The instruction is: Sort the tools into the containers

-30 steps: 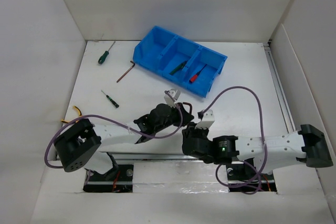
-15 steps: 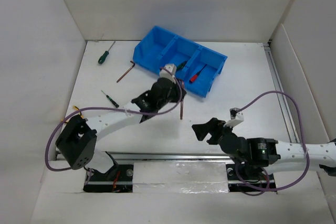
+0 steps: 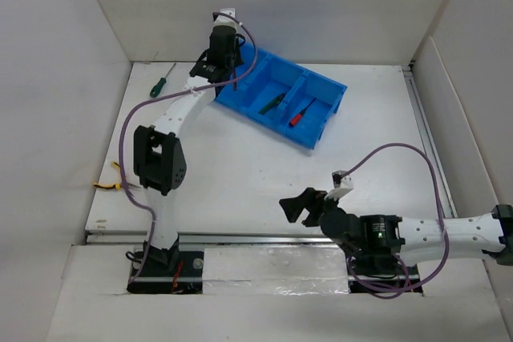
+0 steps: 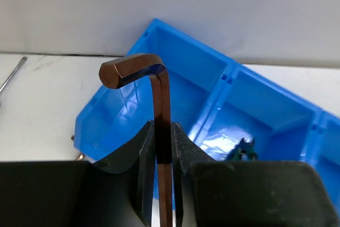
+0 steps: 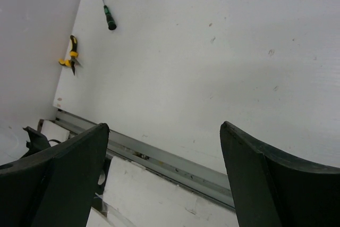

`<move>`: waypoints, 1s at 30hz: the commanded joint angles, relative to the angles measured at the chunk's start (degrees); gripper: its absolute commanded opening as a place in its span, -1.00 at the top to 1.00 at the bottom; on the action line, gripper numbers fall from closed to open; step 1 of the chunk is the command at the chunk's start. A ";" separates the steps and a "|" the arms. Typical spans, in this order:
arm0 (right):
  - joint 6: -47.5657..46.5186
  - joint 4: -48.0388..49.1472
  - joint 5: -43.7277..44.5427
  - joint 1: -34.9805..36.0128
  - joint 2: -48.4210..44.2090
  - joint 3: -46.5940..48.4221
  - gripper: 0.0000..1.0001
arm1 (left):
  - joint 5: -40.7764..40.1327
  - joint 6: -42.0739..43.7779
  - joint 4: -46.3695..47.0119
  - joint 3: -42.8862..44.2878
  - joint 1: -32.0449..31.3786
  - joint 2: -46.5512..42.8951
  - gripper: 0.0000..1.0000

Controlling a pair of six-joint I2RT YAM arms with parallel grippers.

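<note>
Hex key (image 4: 162, 104): dark L-shaped steel, probably stiff, light and slick, best taken on the long shank. Hangs over the left-end compartment of the blue bin (image 4: 234, 73), shank clamped in the left gripper (image 4: 162, 136). Right gripper (image 5: 163, 127): jaws wide apart, empty, well short of the bin.
</note>
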 commanded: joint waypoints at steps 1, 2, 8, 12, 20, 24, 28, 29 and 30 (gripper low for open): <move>2.97 0.20 3.07 0.52 0.90 2.43 -0.80 | 9.81 9.02 0.24 7.58 4.18 3.83 1.00; 3.50 0.02 3.41 0.52 1.00 2.26 -0.81 | 12.10 9.29 1.20 10.30 5.33 6.37 1.00; 1.75 2.83 3.15 0.52 -1.73 0.24 -0.81 | 24.77 10.17 7.36 17.09 11.14 14.03 1.00; 1.39 3.00 5.78 0.52 -2.52 -0.11 -0.81 | 30.83 13.59 12.81 17.18 11.84 18.43 1.00; 1.48 3.00 7.28 0.52 2.22 1.82 -0.81 | 38.13 13.34 19.58 12.54 11.84 21.34 0.94; 1.66 2.22 7.46 0.52 4.95 3.57 -0.81 | 39.89 11.93 24.15 11.03 11.84 22.03 0.74; 2.53 0.37 8.16 0.52 5.13 4.28 -0.81 | 40.08 11.58 24.59 11.11 11.84 23.27 -0.01; 2.45 0.28 8.34 0.52 4.95 4.28 -0.81 | 39.99 11.23 24.59 10.94 11.84 23.53 -0.11; 2.54 0.19 8.43 0.52 4.17 4.28 -0.81 | 39.98 11.05 24.68 11.03 11.84 23.62 -0.20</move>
